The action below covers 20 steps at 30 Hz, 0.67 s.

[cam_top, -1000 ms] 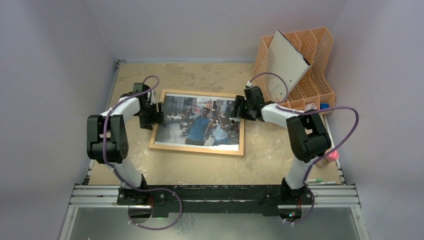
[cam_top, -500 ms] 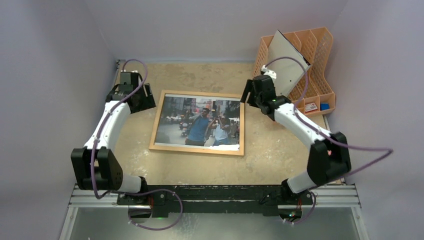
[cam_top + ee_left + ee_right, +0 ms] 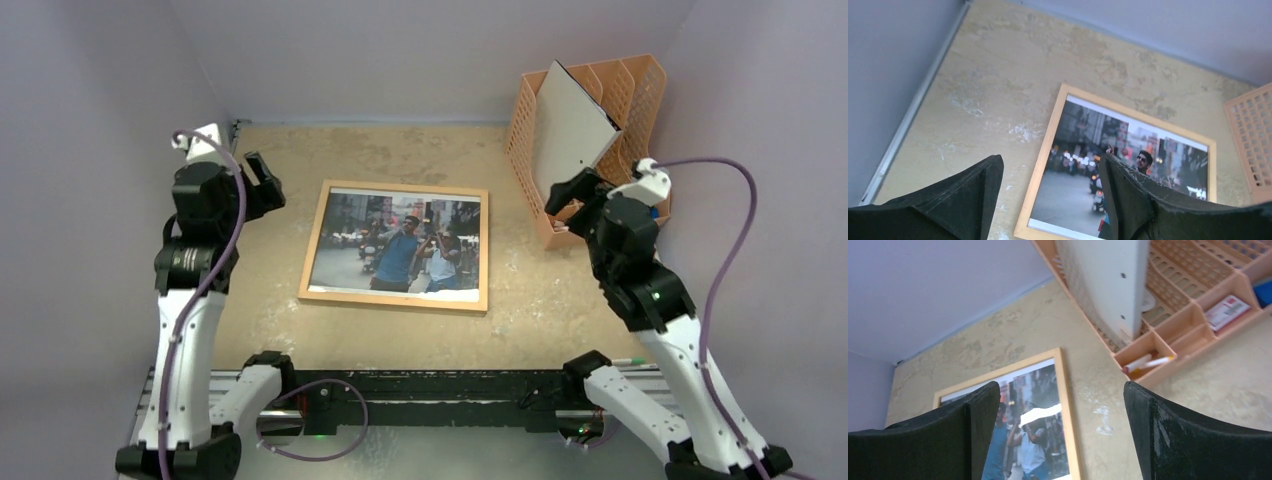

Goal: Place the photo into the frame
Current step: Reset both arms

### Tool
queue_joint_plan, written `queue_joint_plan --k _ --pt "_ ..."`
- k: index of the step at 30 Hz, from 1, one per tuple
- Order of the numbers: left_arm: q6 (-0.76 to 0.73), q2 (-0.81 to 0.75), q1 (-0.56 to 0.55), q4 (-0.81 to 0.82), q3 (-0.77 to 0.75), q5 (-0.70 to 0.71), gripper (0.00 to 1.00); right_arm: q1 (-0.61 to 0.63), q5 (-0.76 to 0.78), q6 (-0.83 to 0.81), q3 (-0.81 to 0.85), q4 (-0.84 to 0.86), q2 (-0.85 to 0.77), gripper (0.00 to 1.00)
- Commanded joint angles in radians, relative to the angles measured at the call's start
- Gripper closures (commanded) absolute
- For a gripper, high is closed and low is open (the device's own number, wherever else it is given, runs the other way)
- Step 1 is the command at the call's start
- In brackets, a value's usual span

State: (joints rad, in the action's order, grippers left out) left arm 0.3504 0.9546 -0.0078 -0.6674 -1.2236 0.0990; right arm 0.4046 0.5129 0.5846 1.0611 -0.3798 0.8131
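Both arms have drawn back and up from the frame (image 3: 394, 299) since a second ago. Now the left gripper (image 3: 265, 182) hangs off its left side and the right gripper (image 3: 568, 197) sits by the orange organizer (image 3: 642, 100), each with fingers spread apart and empty. The photo (image 3: 400, 240) lies flat inside the frame on the worktop (image 3: 400, 150), facing up. A pale streak on it is possibly glare. A white-grey board (image 3: 570, 130) leans in the organizer.

I was running a robotics lab test booth: plain pale walls (image 3: 420, 50) boxed in a mottled tan tabletop (image 3: 400, 150), fronted by an aluminium mounting rail (image 3: 450, 407).
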Motion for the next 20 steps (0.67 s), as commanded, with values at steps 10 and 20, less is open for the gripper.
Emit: queue_joint_plan --k 10,20 --pt "0.087 -0.180 0.001 -0.165 -0.129 0.303 0.19 -0.001 0.307 0.064 0.118 -0.349 -0.270 0.01" --pt "0.097 -0.193 0.001 -0.221 -0.168 0.328 0.11 -0.001 0.329 0.059 0.143 -0.349 -0.280 0.01"
